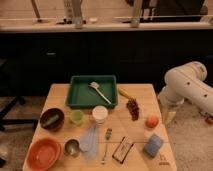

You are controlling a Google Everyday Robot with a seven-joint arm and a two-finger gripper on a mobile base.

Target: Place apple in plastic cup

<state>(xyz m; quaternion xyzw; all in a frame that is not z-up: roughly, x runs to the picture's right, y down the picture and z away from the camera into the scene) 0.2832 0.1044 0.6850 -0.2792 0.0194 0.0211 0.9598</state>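
The apple (152, 121), small and orange-red, rests on the wooden table (60, 95) near its right edge. On the left half of the table stands the plastic cup (76, 116), short and light green, beside a taller white cup (100, 114). My white arm (187, 87) is folded off the table's right side. Its gripper (168, 116) hangs high by the table's right edge, to the right of the apple and apart from it. It is open and holds nothing.
A green tray (75, 97) holding a white utensil sits at the table's back. Dark grapes (133, 108) lie left of the apple. Also there: dark bowl (52, 119), orange bowl (44, 153), metal cup (72, 147), blue cloth (90, 139), fork (106, 145), dark packet (123, 149), blue sponge (153, 145).
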